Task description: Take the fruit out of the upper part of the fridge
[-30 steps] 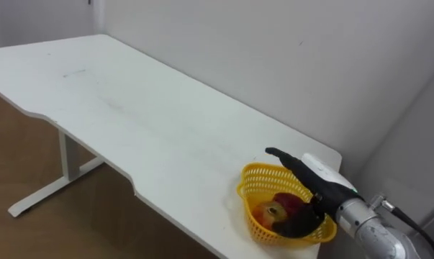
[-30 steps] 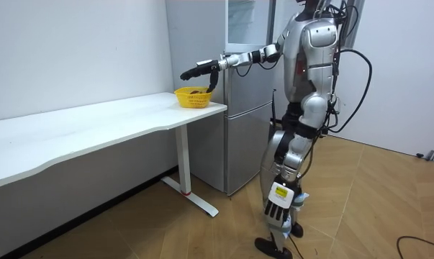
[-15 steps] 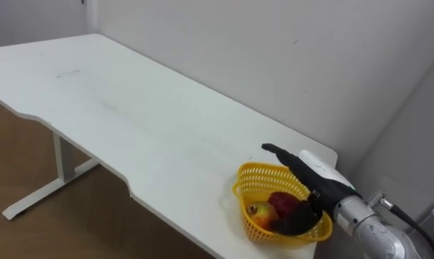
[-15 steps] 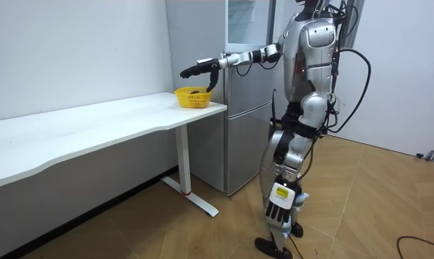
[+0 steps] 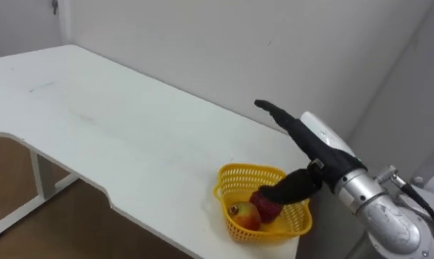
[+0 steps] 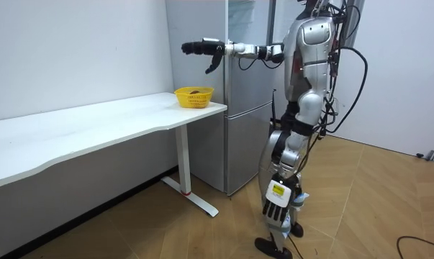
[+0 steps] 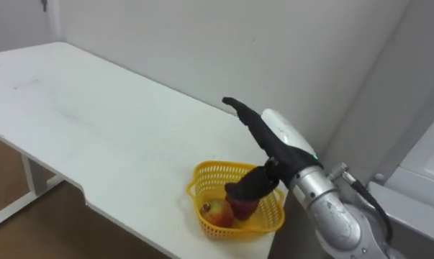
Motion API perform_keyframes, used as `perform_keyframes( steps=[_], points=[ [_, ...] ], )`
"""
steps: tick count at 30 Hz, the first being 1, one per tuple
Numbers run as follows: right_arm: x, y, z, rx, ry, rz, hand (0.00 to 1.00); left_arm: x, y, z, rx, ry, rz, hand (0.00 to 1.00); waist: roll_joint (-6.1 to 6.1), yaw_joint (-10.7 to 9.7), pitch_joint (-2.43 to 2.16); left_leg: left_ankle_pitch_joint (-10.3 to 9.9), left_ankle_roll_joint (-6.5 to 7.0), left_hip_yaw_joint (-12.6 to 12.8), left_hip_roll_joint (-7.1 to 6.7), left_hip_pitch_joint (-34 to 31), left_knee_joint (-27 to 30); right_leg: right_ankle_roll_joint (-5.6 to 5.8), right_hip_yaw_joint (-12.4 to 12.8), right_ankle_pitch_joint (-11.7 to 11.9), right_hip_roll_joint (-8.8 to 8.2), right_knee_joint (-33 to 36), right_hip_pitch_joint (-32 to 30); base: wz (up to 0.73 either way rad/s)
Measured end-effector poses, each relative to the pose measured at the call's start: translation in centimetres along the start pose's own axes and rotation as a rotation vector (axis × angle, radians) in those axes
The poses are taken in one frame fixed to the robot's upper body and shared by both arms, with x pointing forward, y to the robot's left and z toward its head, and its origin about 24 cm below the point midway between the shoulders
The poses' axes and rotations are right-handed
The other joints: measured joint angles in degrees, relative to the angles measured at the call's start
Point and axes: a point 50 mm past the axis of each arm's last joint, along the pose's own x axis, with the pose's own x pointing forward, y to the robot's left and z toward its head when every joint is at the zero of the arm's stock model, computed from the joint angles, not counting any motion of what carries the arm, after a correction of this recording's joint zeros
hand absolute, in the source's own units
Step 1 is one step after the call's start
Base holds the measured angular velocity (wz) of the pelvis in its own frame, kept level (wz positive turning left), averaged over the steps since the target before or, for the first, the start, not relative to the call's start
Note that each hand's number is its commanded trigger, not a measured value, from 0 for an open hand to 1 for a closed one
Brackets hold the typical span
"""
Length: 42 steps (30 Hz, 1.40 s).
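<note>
A yellow basket (image 5: 234, 224) (image 6: 193, 96) stands at the end of the white table (image 5: 116, 137), next to the fridge. In it lie a red-and-yellow apple (image 5: 242, 214) and a darker red fruit (image 5: 267, 207). My right hand (image 5: 319, 151) (image 6: 199, 48) hovers open above and just behind the basket. Its fingers are stretched out level and the thumb hangs down toward the fruit, holding nothing. In the room view I stand upright in front of the fridge, with my left hand (image 6: 274, 211) hanging relaxed beside my leg.
The grey fridge (image 6: 245, 108) (image 7: 418, 137) stands right against the table's end, on my right. A white wall (image 5: 224, 50) runs behind the table. The long tabletop stretches away to my left, with wooden floor (image 6: 202, 230) below it.
My right hand has risen from the basket's rim to well above it, with the fingers still straight. The fruit stays in the basket. The head camera has shifted a little.
</note>
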Motion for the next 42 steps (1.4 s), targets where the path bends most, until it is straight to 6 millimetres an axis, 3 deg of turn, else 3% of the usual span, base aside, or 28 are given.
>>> perform_keyframes(
  steps=[2, 4, 6, 10, 15, 19, 20, 22, 32, 37, 42],
  points=[
    [0.0, -0.2, 0.7, 0.007, -0.031, -0.021, 0.00, 0.0, -0.1, -0.1, -0.001, 0.001, -0.002, 0.00, 0.72, -0.6, -0.12, -0.2, 0.00, 0.8, 0.22, 0.9, -0.1, 0.00, 1.0, 0.0, -0.02, 0.0, 0.4, -0.20],
    [-0.2, -0.1, 1.5, 0.021, -0.064, -0.037, 0.00, -0.1, -0.6, -0.7, -0.007, 0.011, -0.008, 0.00, 1.76, -1.3, -0.53, -0.7, 0.03, 1.5, 0.48, 1.6, -0.2, 0.00, 1.6, 0.0, 0.06, 0.0, 1.0, -0.21],
    [-1.1, -0.2, 2.4, 0.032, -0.109, -0.082, 0.00, -0.1, -1.0, -0.9, -0.010, 0.011, -0.011, 0.00, 2.92, -2.9, -0.81, -0.9, 0.17, 1.8, 0.45, 2.7, -0.6, 0.03, 1.9, 0.0, -0.04, 0.1, 1.9, -0.03],
    [-2.4, -1.1, 3.3, 0.038, -0.162, -0.187, 0.00, -0.1, -1.8, -1.2, -0.024, 0.007, -0.012, 0.00, 4.48, -4.3, -0.38, -0.9, 0.23, 2.7, 0.44, 4.6, -1.5, 0.09, 2.9, 0.0, -0.06, 0.0, 3.1, -0.17],
    [-5.1, -2.3, 3.9, 0.064, -0.201, -0.316, 0.00, -0.3, -3.1, -1.7, -0.032, -0.002, -0.033, 0.00, 6.57, -6.7, -1.39, -0.9, 0.25, 4.9, 0.67, 6.9, -3.2, 0.23, 4.7, -0.1, 0.01, 0.1, 3.7, -0.18],
    [-7.1, -3.5, 3.9, 0.059, -0.209, -0.448, 0.00, -0.4, -3.5, -2.5, -0.050, 0.005, -0.030, 0.00, 7.65, -9.5, -1.38, -0.9, 0.24, 6.3, 0.92, 8.1, -4.0, 0.27, 6.1, -0.2, 0.33, 0.0, 4.1, -0.21],
    [-7.8, -4.1, 3.6, 0.054, -0.199, -0.511, 0.00, -0.5, -3.5, -2.7, -0.055, 0.007, -0.027, 0.00, 7.78, -10.9, -1.31, -0.9, 0.23, 6.4, 0.94, 8.2, -4.0, 0.27, 6.3, -0.2, 0.46, 0.0, 4.1, -0.12],
    [-9.1, -4.6, 2.8, 0.047, -0.159, -0.589, 0.00, -0.5, -3.7, -2.8, -0.061, 0.008, -0.031, 0.00, 8.16, -11.2, -1.16, -0.9, 0.23, 7.7, 1.10, 9.0, -4.7, 0.26, 7.5, -0.2, 0.69, 0.0, 4.1, -0.27],
    [-14.8, -5.1, -1.2, 0.073, 0.100, -0.849, 0.00, -0.6, -4.4, -2.9, -0.061, 0.004, -0.027, 0.00, 9.29, -17.2, -1.42, -0.9, 0.18, 9.5, 1.34, 9.9, -6.0, 0.26, 9.3, -0.2, 0.99, 0.0, 3.5, -0.12],
    [-16.9, -3.8, -3.4, 0.124, 0.259, -0.893, 0.00, -0.6, -4.7, -3.0, -0.067, 0.007, -0.017, 0.00, 9.65, -17.5, -1.56, -0.9, 0.17, 11.1, 1.43, 10.0, -6.3, 0.26, 10.8, -0.2, 1.10, 0.4, 2.5, -0.16],
    [-17.9, -2.9, -5.5, 0.178, 0.368, -0.936, 0.00, -0.6, -4.6, -2.8, -0.072, 0.001, 0.008, 0.00, 9.94, -17.8, -1.32, -0.9, 0.18, 12.4, 1.54, 9.9, -6.3, 0.28, 11.6, -0.2, 1.14, 0.9, 1.5, -0.12]
  ],
)
